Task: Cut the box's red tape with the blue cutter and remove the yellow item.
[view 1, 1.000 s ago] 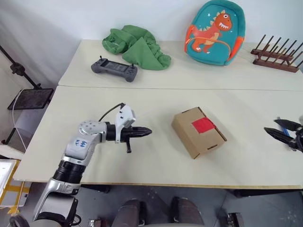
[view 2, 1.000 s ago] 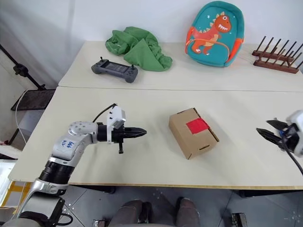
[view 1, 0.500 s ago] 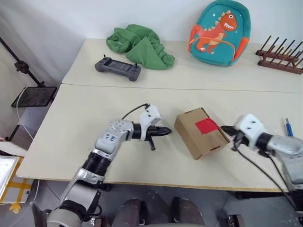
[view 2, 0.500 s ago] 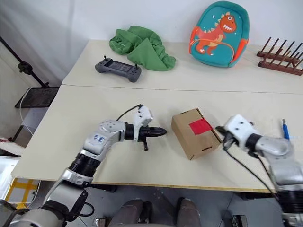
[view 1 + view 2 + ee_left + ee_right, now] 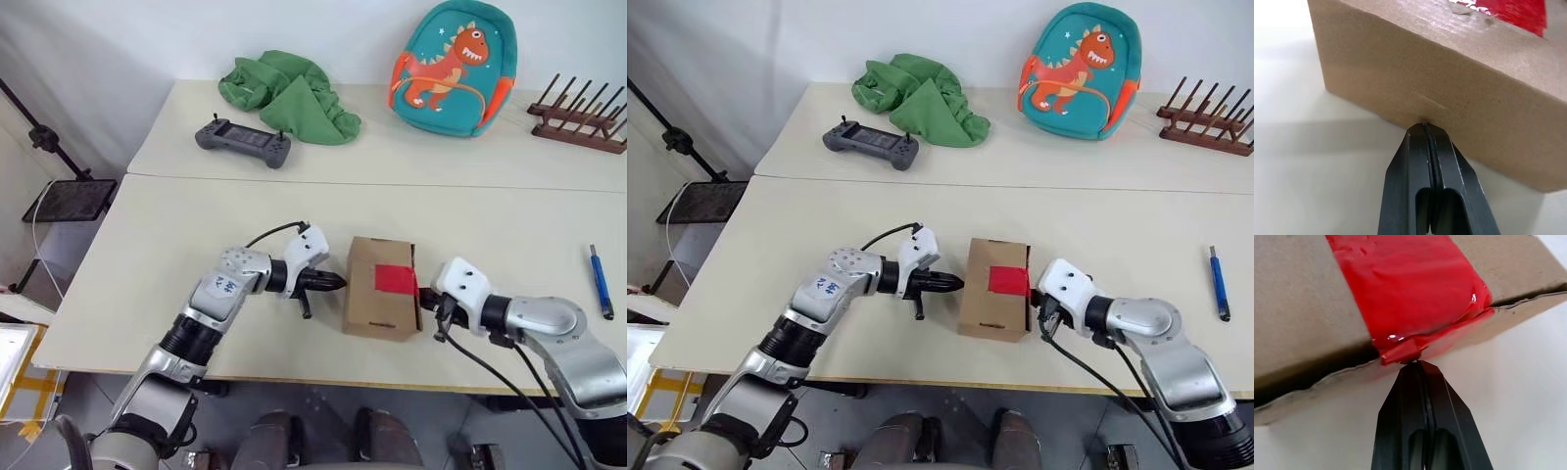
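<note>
The brown box (image 5: 370, 305) lies near the table's front edge, pinched between both grippers. The red tape (image 5: 396, 281) crosses the seam of its top flap. My left gripper (image 5: 338, 284) is shut, its tip pressed against the box's left side (image 5: 1400, 73). My right gripper (image 5: 423, 302) is shut too, with its tip touching the tape's folded end (image 5: 1410, 345) on the right side. The blue cutter (image 5: 601, 281) lies on the table far to the right, away from both grippers. The yellow item is in view at the lower left, below the table.
On the far table sit a green cloth heap (image 5: 289, 93), a grey controller (image 5: 242, 144), a teal dinosaur backpack (image 5: 449, 67) and a wooden rack (image 5: 578, 117). A seam (image 5: 490, 185) divides the two tables. A stand (image 5: 69, 201) is at the left.
My right gripper has shut and swung in from the right edge to the box. The box has turned and slid left against my left gripper's tip.
</note>
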`<state>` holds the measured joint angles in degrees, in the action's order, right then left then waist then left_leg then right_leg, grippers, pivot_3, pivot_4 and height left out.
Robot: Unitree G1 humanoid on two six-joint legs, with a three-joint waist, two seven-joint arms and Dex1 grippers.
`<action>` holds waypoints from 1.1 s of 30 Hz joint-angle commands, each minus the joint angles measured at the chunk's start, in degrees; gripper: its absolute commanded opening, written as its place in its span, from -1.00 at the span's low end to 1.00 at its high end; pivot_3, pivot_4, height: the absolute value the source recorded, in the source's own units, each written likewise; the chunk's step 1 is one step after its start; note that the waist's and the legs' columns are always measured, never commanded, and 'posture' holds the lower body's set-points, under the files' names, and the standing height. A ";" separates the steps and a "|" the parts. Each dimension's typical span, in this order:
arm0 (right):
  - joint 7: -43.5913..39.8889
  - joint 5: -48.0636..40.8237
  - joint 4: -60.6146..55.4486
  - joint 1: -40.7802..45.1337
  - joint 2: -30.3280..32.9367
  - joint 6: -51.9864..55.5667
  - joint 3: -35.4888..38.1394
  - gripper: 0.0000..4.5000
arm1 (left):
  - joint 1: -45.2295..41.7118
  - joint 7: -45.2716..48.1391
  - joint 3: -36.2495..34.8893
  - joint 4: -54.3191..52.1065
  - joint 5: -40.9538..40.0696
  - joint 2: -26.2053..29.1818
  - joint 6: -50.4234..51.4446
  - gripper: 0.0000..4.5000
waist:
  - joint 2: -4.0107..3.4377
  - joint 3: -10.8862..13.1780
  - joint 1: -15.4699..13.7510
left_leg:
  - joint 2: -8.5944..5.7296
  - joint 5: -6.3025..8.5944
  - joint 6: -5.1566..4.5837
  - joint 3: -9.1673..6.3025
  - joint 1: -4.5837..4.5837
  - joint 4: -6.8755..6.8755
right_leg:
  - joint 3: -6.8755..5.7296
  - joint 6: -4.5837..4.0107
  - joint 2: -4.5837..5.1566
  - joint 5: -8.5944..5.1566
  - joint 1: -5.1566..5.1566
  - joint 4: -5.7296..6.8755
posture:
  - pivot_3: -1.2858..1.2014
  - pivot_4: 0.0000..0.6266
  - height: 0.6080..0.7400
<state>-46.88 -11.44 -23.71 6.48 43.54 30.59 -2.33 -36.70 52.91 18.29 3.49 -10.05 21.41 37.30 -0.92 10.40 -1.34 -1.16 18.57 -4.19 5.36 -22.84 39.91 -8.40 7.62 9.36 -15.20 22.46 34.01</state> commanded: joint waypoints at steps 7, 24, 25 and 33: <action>3.45 -0.37 -3.59 -2.11 -0.48 4.45 2.14 -0.99 | 2.32 1.87 -0.75 -8.71 -2.11 4.75 4.97 -1.00 | 0.00 0.00 -0.17 | -0.04 0.01 0.01 0.00 -0.04 0.00 | 0.07 -0.01 0.04 0.00 0.01 -0.01 | 0.03 -0.52 1.00; 16.12 -28.99 -9.69 13.01 -8.77 47.77 22.54 0.98 | -9.60 7.15 -4.49 1.42 -6.42 0.10 -4.70 -1.00 | 0.04 0.03 -0.07 | -0.11 0.01 -0.06 -0.05 -0.29 -0.07 | 0.17 -0.05 0.03 0.02 0.20 -0.06 | 0.03 -0.52 1.00; 16.74 -28.55 -9.81 13.40 -8.43 47.64 21.09 0.98 | -9.57 6.34 -4.11 1.76 -6.27 -1.24 -4.81 -1.00 | 0.05 0.03 -0.08 | -0.10 0.01 -0.08 -0.03 -0.32 -0.07 | 0.05 -0.05 0.01 0.02 0.23 -0.07 | 0.03 -0.52 1.00; 18.57 -28.15 -10.58 11.27 -5.97 46.70 17.75 0.98 | -6.65 3.76 2.71 1.80 0.20 -3.18 -7.64 -1.00 | 0.05 0.03 -0.08 | -0.10 -0.02 -0.12 0.01 -0.30 -0.07 | -0.16 -0.03 -0.01 0.03 0.21 -0.06 | 0.03 -0.52 1.00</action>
<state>-28.99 -39.17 -32.55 18.72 36.25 76.56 14.90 -44.13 57.14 20.12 6.02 -11.47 17.39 30.34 -0.87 10.43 -1.41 -1.24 18.56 -4.31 5.37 -23.14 39.84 -8.57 7.59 9.33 -15.17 22.67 33.95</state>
